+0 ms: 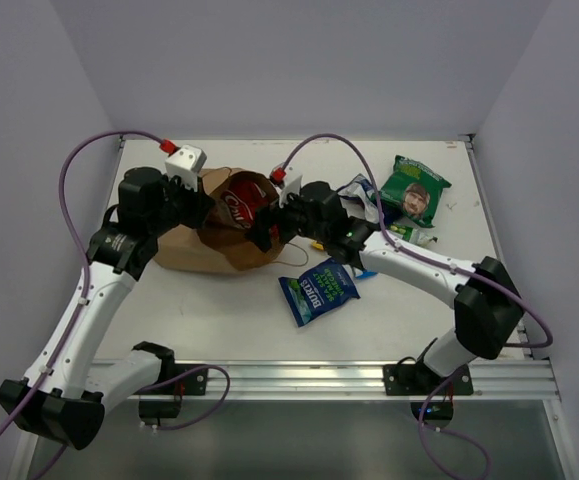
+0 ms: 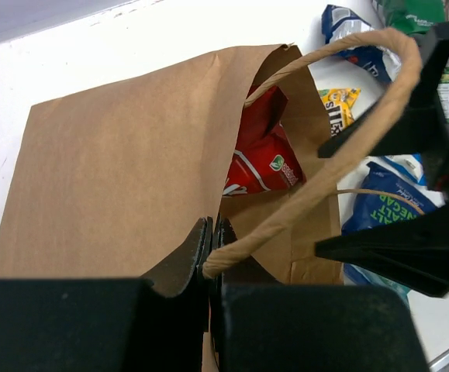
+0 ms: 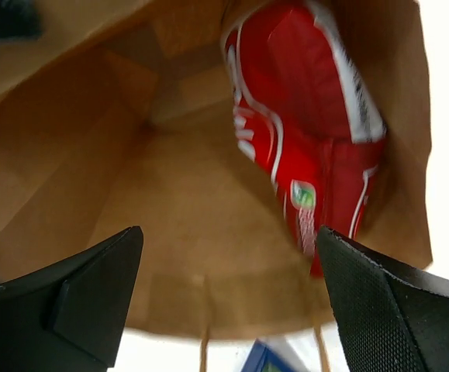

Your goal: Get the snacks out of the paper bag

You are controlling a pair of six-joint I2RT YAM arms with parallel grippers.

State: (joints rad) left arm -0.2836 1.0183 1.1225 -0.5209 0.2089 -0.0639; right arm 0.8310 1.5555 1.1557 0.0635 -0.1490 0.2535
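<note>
The brown paper bag (image 1: 204, 245) lies on its side with its mouth facing right. My left gripper (image 1: 197, 196) is shut on the bag's twisted handle (image 2: 348, 124) and edge, and the jaws (image 2: 215, 232) hold the mouth up. A large red chip bag (image 1: 239, 205) sits inside the bag (image 2: 259, 163). My right gripper (image 1: 269, 232) is open and empty at the bag's mouth. In the right wrist view (image 3: 228, 294) it points into the bag, with the red chip bag (image 3: 309, 132) just ahead on the right.
Snacks lie on the table to the right of the bag: a blue bag (image 1: 317, 290), a dark green bag (image 1: 416, 190), a blue-and-white pack (image 1: 364, 195), a small green pack (image 1: 414, 235) and a yellow pack (image 2: 340, 105). White walls stand on three sides.
</note>
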